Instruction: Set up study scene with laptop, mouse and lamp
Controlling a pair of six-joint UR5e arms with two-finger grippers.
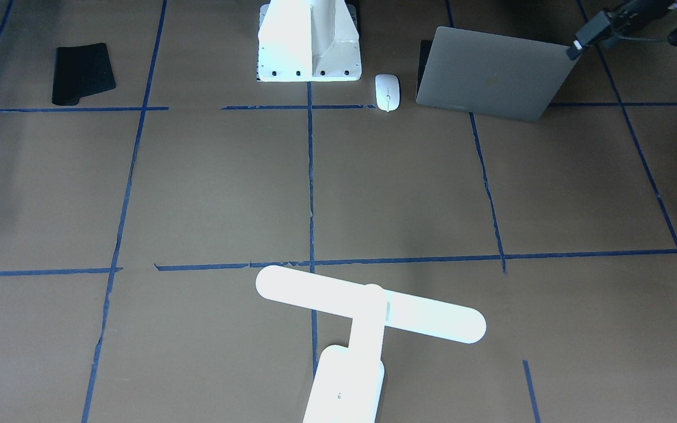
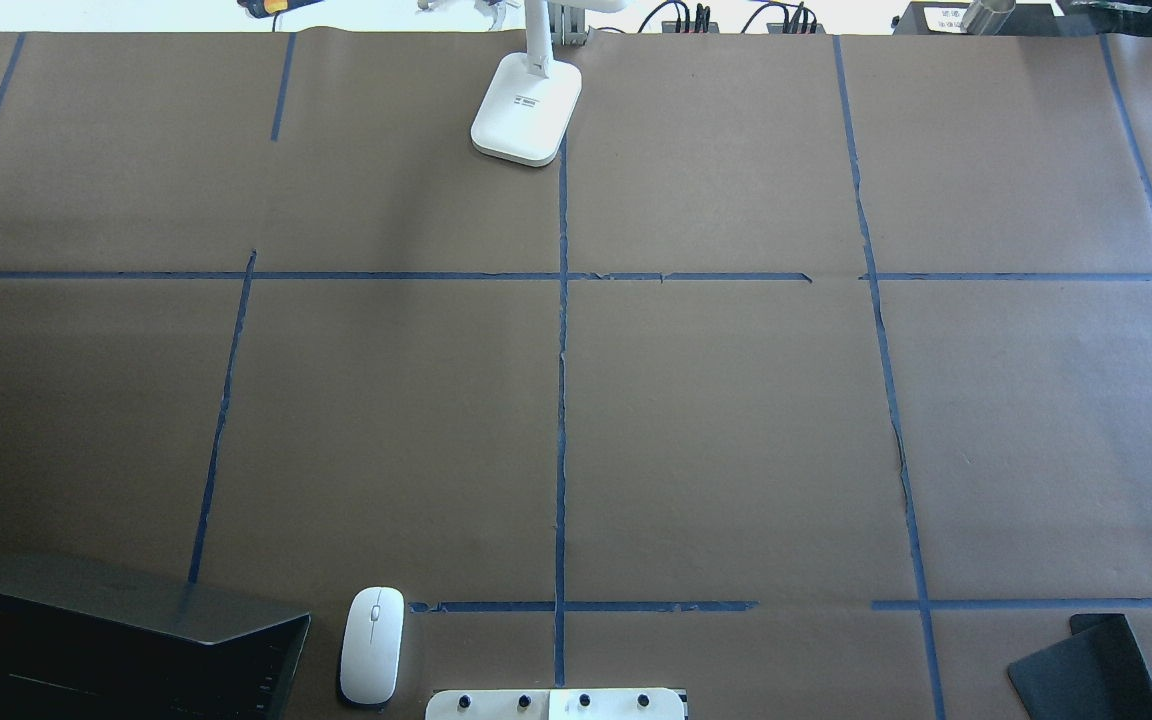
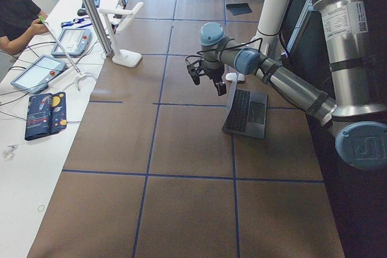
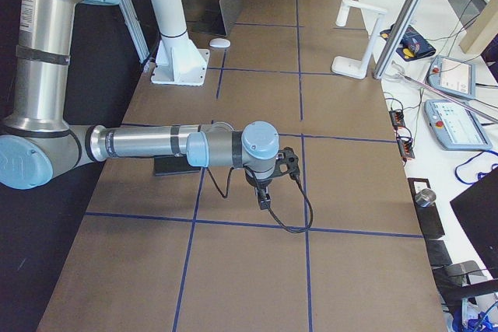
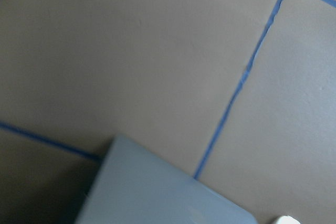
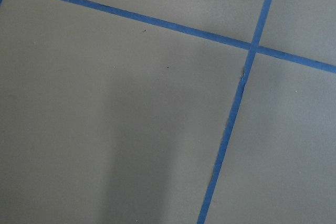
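The laptop [image 1: 491, 76] stands open near the robot's pedestal, its lid raised with the apple logo facing the front camera; it also shows in the overhead view [image 2: 116, 620]. My left gripper [image 1: 573, 51] is in the air above the laptop, clear of the lid. The white mouse [image 1: 387, 92] lies between the laptop and the pedestal. The white lamp [image 1: 368, 311] stands at the far edge, and its base shows in the overhead view [image 2: 526, 108]. My right gripper [image 4: 264, 200] hangs over bare table; it is open.
A black mouse pad [image 1: 83, 73] lies on my right side near the table's near edge. The white bolted pedestal [image 1: 309, 41] stands at the near middle. Blue tape lines cross the brown table [image 2: 736, 420]. Operators' desks lie beyond the far edge.
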